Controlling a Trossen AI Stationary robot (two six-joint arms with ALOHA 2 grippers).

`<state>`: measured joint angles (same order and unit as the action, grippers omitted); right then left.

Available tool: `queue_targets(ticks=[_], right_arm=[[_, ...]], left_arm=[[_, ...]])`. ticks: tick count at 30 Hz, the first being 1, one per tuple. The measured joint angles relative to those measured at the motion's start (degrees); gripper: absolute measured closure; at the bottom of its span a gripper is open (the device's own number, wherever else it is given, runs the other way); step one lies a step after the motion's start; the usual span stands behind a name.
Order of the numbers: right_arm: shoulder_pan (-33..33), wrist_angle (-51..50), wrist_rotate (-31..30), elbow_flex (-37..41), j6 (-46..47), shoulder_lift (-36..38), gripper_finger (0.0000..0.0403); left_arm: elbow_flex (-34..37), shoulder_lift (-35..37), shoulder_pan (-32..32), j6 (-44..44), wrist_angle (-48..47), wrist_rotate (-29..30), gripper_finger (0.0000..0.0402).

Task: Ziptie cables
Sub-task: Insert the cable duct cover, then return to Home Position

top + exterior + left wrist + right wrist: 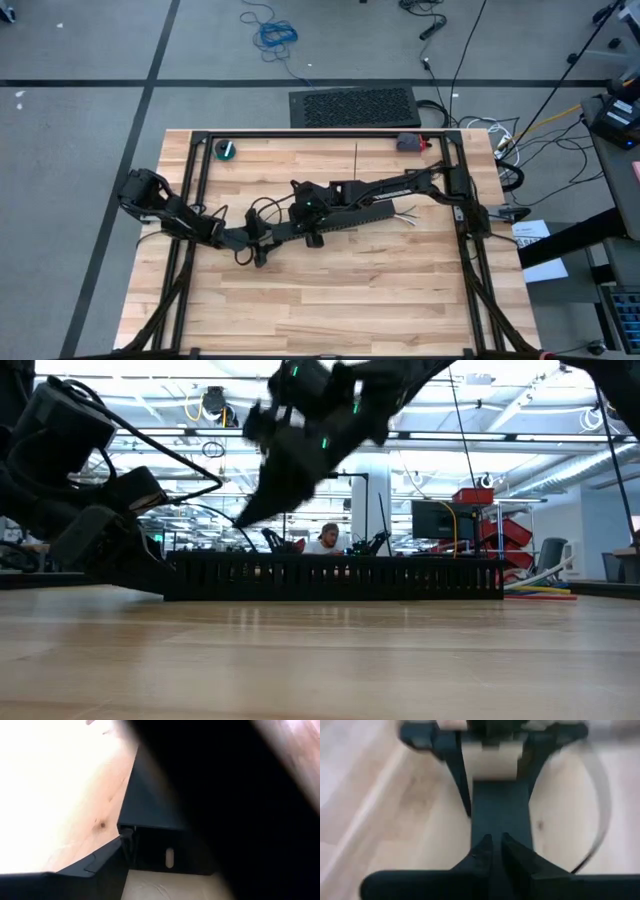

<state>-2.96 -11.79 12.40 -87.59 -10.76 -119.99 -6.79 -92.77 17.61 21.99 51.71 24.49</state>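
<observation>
- One left hand (256, 243), low over the counter (330, 310), at the left end of the black slotted duct (345, 220). It is released, though its own wrist view is partly filled by dark close surfaces. Judged use: steady the duct end, nothing more.
- One black slotted duct, lying slantwise across the middle of the counter. It reads as the channel that houses the wires. It will likely slide if pushed sideways, so press down rather than along.
- One right hand (312, 208), reaching in from the right and poised above the left half of the duct. In its wrist view the tips are clenched almost together, directly over the duct's top. Whether a strip is pinched there cannot be told.
- One curved dark band (602, 795), blurred, arcing beside the duct. It may be a ziptie loop or a cord; which is not clear.
- One thin straight ziptie (357, 160), lying free on the counter, well apart from both hands.
- Several cables (406, 215), coloured, with loose ends fanning out of the duct's right end onto the counter.
- Judged requirements:
  - Lower slowly.
  - Keep the tips centred on the duct.
  - Gather all the wires inside one loop.
  - Feed the tail squarely.
  - Draw snug without lifting the duct.
</observation>
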Motion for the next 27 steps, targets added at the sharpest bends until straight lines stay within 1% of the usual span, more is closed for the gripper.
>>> queue_targets(ticks=[2, 8, 11, 15, 17, 20, 23, 27], right_arm=[[0.22, -1.18, -0.58, -0.13, -0.77, 2.26, 0.0345], [1.18, -7.73, -8.73, -0.20, -1.12, 8.26, 0.0287], [1.20, -10.78, -12.47, -0.26, -1.08, 11.66, 0.0272], [1.15, -14.02, -15.43, 1.60, -1.01, 15.81, 0.0263], [0.72, -13.15, -16.69, 4.47, -0.78, 18.80, 0.0261], [-0.53, -10.19, -17.57, 11.29, 0.41, 24.25, 0.0261], [-1.88, -5.28, -19.76, 20.52, 2.44, 31.42, 0.0261], [-3.19, 2.92, -21.75, 34.95, 5.36, 43.74, 0.0261]], left_arm=[[0.04, 0.87, 0.00, -0.40, -0.12, 0.04, 0.0109], [0.04, 6.36, 0.00, -4.25, 1.09, 0.81, 0.0105], [0.04, 9.86, 0.00, -5.75, 1.16, 1.25, 0.0105], [0.66, 15.73, 0.05, -7.82, 1.18, 1.69, 0.0105], [1.15, 19.08, 0.18, -9.26, 1.09, 1.91, 0.0105], [1.87, 25.19, 0.83, -12.00, 1.13, 2.06, 0.0104], [2.10, 31.65, 1.50, -13.97, -1.75, 3.14, 0.0104], [2.12, 39.94, 2.01, -14.90, -8.15, 6.18, 0.0104]])
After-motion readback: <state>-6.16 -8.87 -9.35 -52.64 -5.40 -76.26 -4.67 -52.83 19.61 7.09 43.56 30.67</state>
